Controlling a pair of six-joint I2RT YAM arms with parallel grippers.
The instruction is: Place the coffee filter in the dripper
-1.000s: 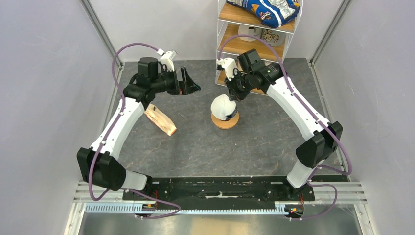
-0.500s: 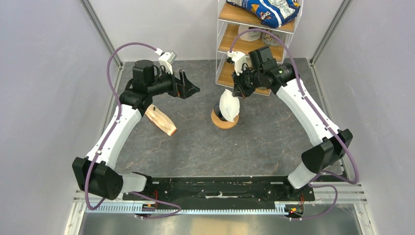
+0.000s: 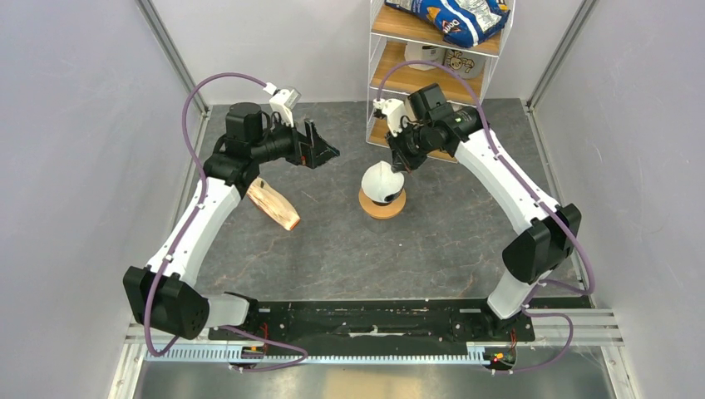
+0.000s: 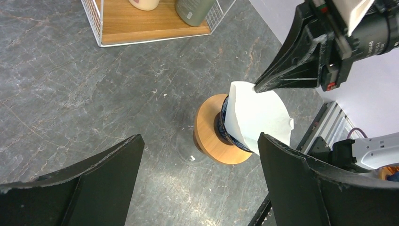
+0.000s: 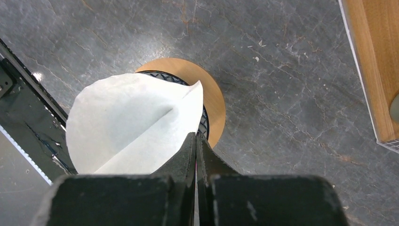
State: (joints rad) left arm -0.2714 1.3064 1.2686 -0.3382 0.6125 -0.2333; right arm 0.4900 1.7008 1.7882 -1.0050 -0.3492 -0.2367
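At the left of the dark grey stone-patterned worktop, your left pincer hangs with its jaws spread wide, holding nothing. It sits just beyond the cream-and-tan wedge-shaped paper stack. Toward the middle, the thin white paper coffee filter stands in the mouth of the small dark blue ribbed dripper, which sits on a flat orange-brown wooden ring. The coffee filter leans and rises well above the dripper's rim, so I judge it in but not fully seated. Your right pincer is closed on the coffee filter's upper edge. The step in hand is the seating. Next you need to let go gently without dragging the paper out, and perhaps nudge it lower. Farther right, on the top shelf of the white wire rack, a blue snack bag carries white lettering that is too small to read.
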